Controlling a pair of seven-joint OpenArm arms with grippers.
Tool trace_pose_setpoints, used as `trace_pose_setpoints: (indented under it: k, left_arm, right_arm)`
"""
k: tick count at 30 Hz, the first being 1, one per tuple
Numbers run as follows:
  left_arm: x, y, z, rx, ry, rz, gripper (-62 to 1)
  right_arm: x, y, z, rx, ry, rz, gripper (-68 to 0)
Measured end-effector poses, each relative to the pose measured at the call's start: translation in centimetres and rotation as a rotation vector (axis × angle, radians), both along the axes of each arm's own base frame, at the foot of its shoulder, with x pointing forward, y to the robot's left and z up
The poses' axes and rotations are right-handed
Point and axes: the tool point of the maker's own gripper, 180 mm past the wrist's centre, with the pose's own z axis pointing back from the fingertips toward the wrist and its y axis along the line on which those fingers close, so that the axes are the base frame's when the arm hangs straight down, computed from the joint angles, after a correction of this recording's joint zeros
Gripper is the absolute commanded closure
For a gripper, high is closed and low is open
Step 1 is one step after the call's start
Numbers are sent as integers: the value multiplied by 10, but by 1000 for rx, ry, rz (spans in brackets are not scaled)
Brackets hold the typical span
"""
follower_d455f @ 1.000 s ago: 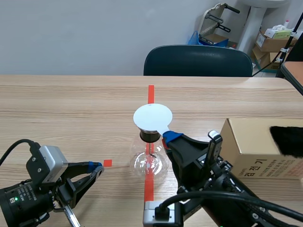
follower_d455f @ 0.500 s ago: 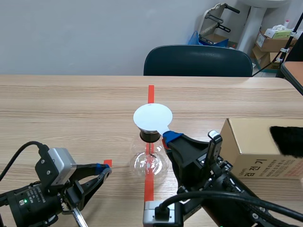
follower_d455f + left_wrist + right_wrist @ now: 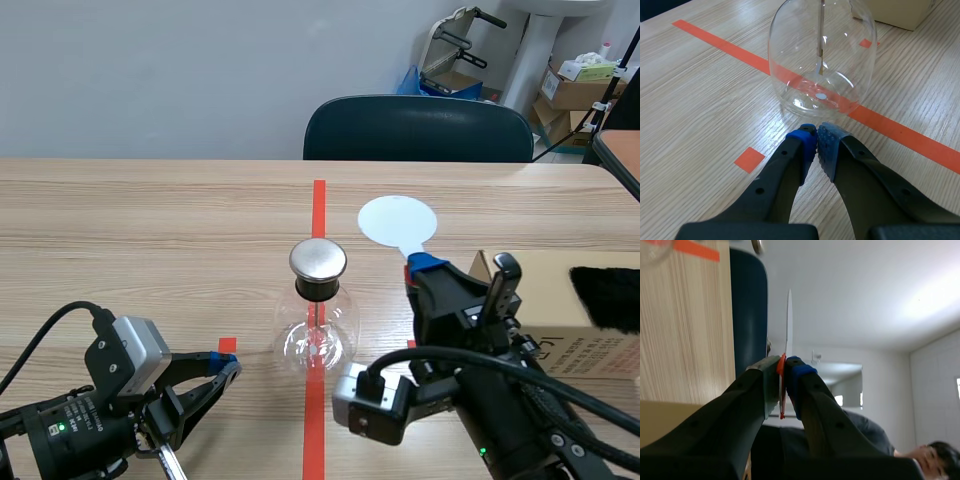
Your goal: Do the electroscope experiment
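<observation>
The electroscope, a clear glass flask (image 3: 317,338) with a black neck and a round metal cap (image 3: 318,259), stands on the orange-red tape line at mid-table. Inside the flask (image 3: 821,55) a thin rod hangs down. My right gripper (image 3: 420,265) is shut on the handle of a white disc paddle (image 3: 397,221), held up to the right of the cap and apart from it. From the right wrist the paddle (image 3: 789,320) shows edge-on between my fingers (image 3: 784,371). My left gripper (image 3: 222,368) rests low, left of the flask, shut on nothing (image 3: 814,142), its tips just short of the glass.
A cardboard box (image 3: 545,310) stands at the right with a black furry piece (image 3: 605,295) on it. A dark chair (image 3: 418,128) is behind the table's far edge. Cartons and clutter sit in the back right corner.
The right arm carried the white disc from over the flask's cap to the right and farther back, uncovering the metal cap. The left gripper crept slightly right toward the flask.
</observation>
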Motion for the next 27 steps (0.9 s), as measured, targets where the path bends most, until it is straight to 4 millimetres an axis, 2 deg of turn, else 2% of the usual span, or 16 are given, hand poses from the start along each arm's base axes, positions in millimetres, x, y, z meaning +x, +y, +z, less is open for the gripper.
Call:
trace_pose_setpoints:
  k: [7, 14, 27]
  left_arm:
    - [0, 0, 0, 0, 0, 0, -55]
    - [0, 0, 0, 0, 0, 0, -55]
    - [0, 0, 0, 0, 0, 0, -55]
  right_arm:
    - [10, -40, 3, 8, -15, -230, -17]
    - [11, -65, 5, 13, -24, -366, -17]
    - [11, -69, 5, 14, -26, -388, -17]
